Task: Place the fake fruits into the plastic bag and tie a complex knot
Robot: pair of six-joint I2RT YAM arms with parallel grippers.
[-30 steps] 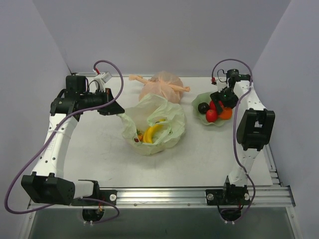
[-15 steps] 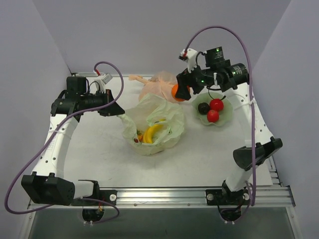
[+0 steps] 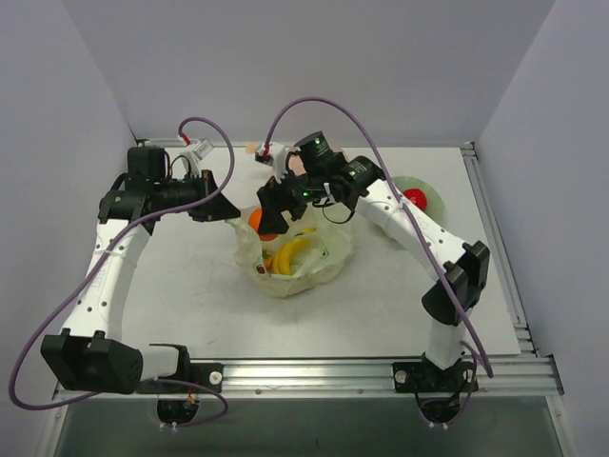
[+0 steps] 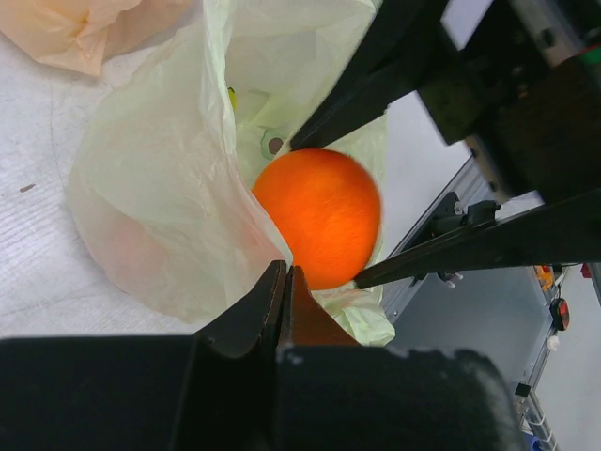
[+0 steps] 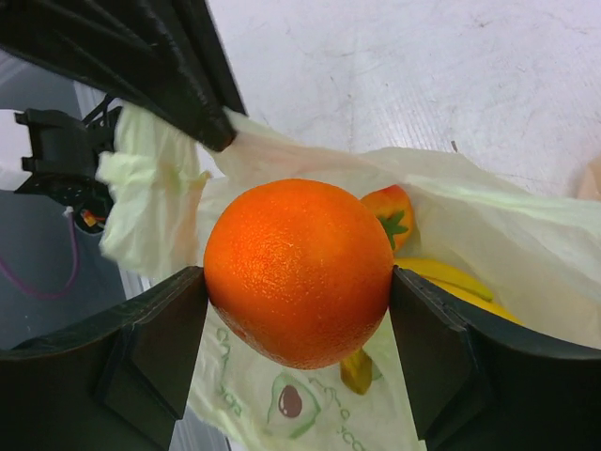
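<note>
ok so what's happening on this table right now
The right claw grips a round orange plastic fruit and holds it over the open mouth of the thin pale green plastic bag. The left claw is shut on the bag's edge, holding it open. A bunch of yellow plastic bananas already lies inside. At least one round red fruit sits on the pale green dish to the right, not yet bagged.

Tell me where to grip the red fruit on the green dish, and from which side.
Grip the red fruit across its widest part, coming down from above. It looks round, so opposite sides should hold evenly, and the rim of the dish around it would likely block a low sideways approach.
</note>
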